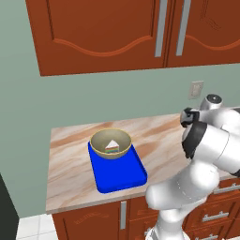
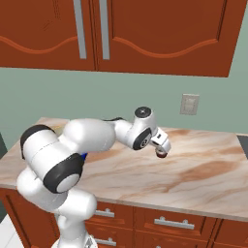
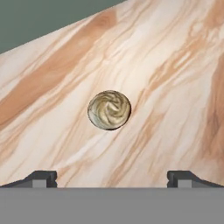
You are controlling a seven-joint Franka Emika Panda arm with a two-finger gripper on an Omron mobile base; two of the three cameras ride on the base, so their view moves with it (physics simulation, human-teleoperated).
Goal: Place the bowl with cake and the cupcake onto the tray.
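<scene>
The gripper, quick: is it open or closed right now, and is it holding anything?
Gripper: open, jaws spread wide, holding nothing; it hangs above the cupcake on the counter.

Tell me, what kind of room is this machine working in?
It looks like a kitchen, computer-rendered rather than real. A marble-patterned counter runs along the wall, with reddish wooden cabinets above and drawers below. On the counter, a bowl holding cake sits on a blue tray.
</scene>
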